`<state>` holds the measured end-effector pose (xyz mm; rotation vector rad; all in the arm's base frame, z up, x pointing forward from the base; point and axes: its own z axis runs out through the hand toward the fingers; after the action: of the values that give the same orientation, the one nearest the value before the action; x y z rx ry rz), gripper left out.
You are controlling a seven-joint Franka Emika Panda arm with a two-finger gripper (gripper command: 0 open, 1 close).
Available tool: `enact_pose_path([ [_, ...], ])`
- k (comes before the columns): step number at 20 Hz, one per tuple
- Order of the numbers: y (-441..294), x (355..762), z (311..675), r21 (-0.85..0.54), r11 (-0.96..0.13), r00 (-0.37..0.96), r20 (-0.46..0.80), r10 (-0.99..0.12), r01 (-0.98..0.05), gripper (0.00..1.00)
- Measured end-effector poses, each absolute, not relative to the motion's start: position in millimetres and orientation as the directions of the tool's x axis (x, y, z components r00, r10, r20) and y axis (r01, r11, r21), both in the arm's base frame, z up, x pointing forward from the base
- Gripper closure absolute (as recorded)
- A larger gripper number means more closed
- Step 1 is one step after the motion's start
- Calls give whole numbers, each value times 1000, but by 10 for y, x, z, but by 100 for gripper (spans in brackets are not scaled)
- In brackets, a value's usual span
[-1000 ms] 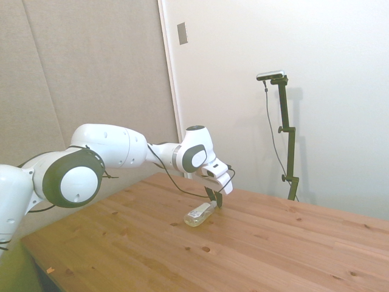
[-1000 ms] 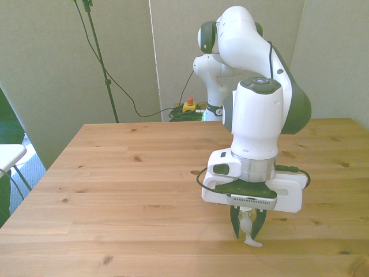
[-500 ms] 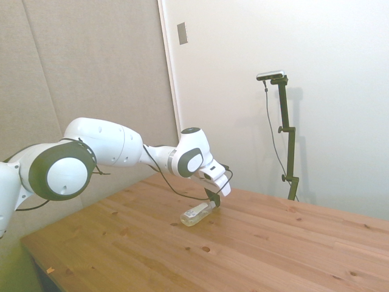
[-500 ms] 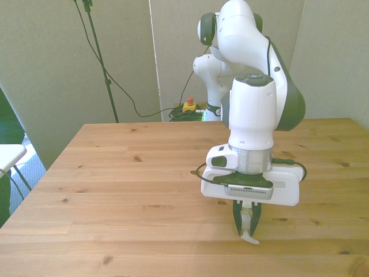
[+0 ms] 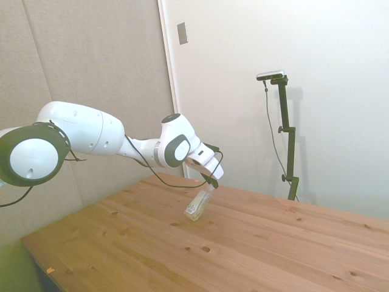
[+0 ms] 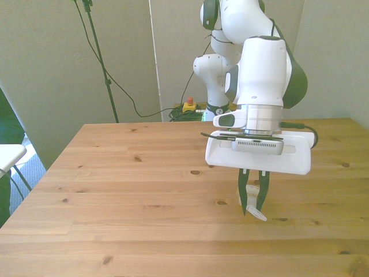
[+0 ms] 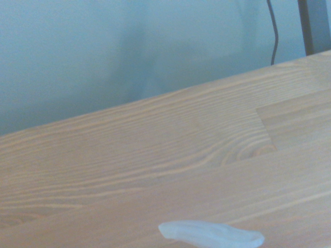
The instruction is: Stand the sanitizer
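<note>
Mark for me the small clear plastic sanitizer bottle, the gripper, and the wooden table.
small clear plastic sanitizer bottle (image 5: pixel 196 208), side view, on its label.
gripper (image 6: pixel 253 209), front view, midway between the fingertips.
wooden table (image 6: pixel 121 173), front view, on bare planks.

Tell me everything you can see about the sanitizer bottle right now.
The sanitizer is a small, slim, clear plastic bottle with a white label and what looks like pale liquid inside. The claw is shut on its narrow top end, so it hangs tilted, base pointing down and toward the side view's left. It looks lifted clear of the wooden table, touching nothing but the claw. In the front view it shows between the dark fingers, and the wrist view catches only a blurred pale sliver of it.
</note>
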<state>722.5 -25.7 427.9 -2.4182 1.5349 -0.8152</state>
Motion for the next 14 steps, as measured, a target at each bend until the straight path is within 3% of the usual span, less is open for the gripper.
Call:
enact_pose_path([
  [14,73,7089,4416,-536,-439,107,540,-835,-721,100],
])
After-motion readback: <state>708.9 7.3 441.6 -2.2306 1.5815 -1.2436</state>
